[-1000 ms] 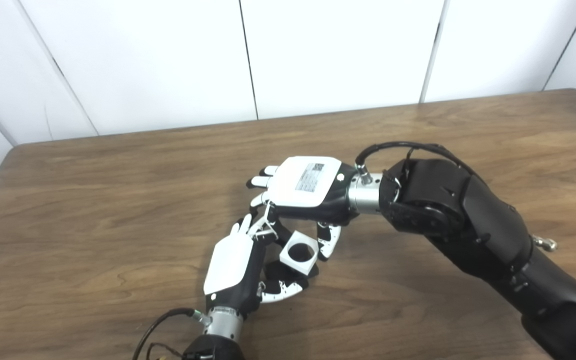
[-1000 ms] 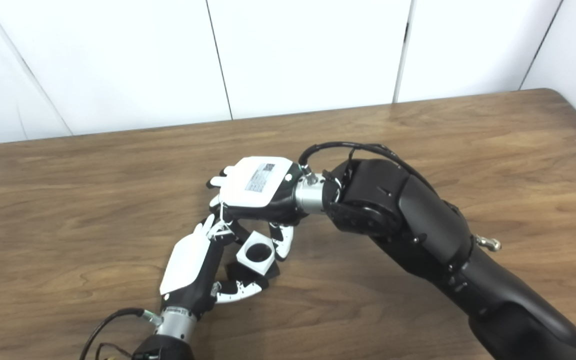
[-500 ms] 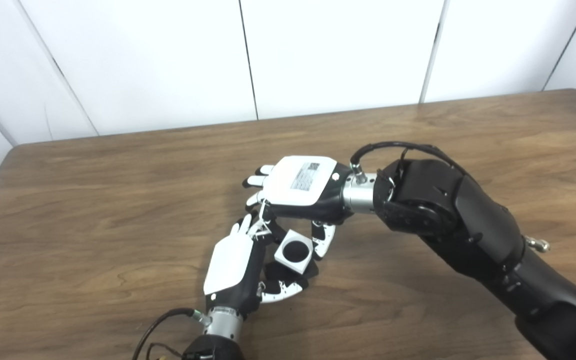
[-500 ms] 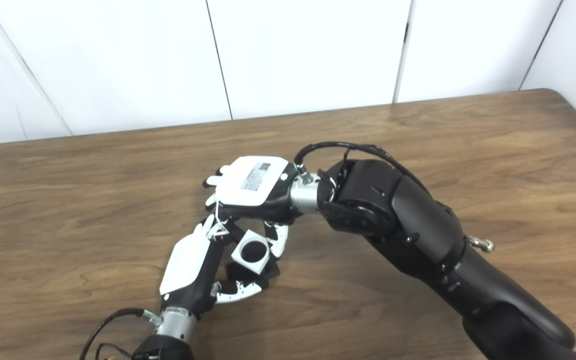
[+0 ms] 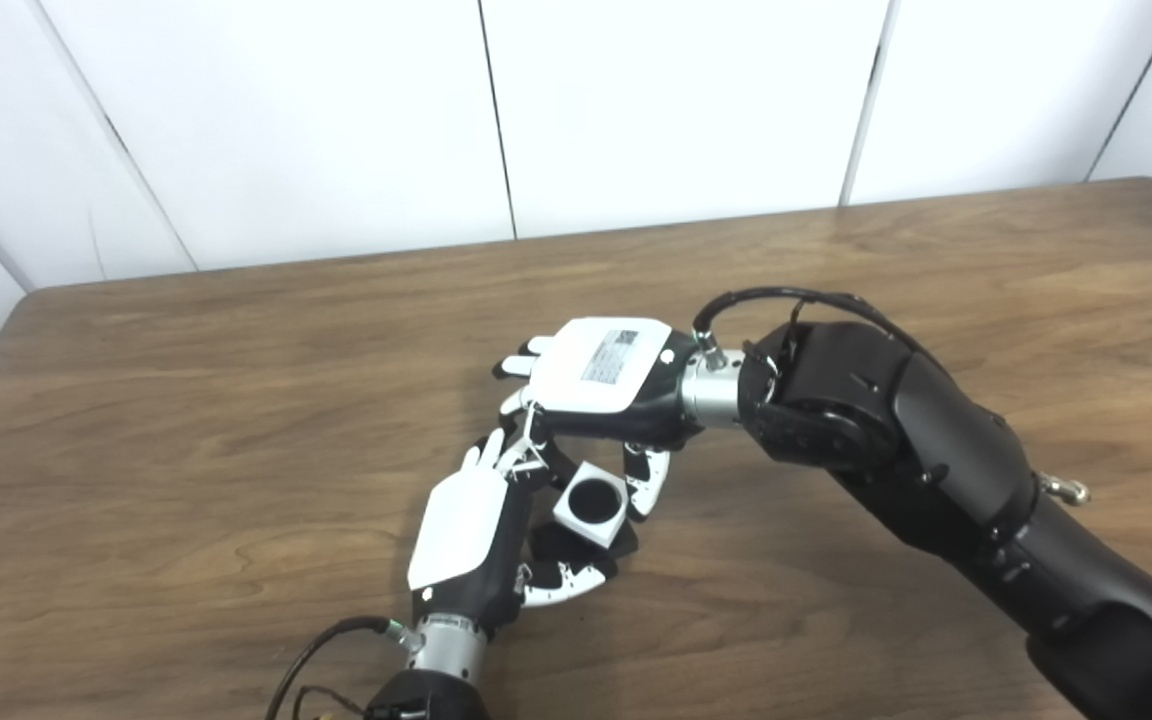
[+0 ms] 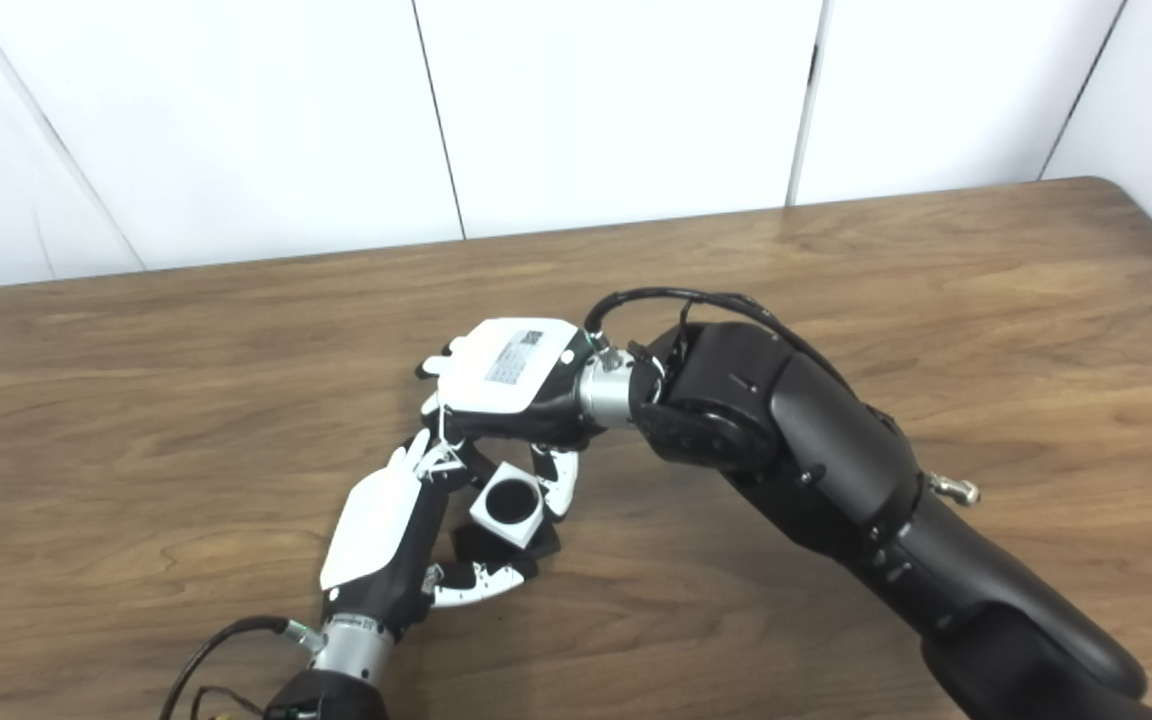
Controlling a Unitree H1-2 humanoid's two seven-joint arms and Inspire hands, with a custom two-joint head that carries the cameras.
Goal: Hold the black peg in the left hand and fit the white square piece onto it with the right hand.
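Note:
My left hand stands near the table's front edge, shut on the black peg, whose dark base shows between its fingers and thumb. The white square piece sits on top of the peg, tilted a little, and its round hole looks filled with black. My right hand reaches in from the right, palm down, just above and behind the piece. Its thumb presses the piece's right side; the fingers on the far side are hidden under the hand. In the right eye view the piece lies between both hands.
The wooden table spreads out to the left, the back and the right of the hands. White wall panels rise behind the far edge. A cable loops out of my left wrist at the bottom edge.
The white piece still sits on the peg: its hole showed black a second ago and still shows black. My right hand and arm shifted slightly left. The left hand stayed put.

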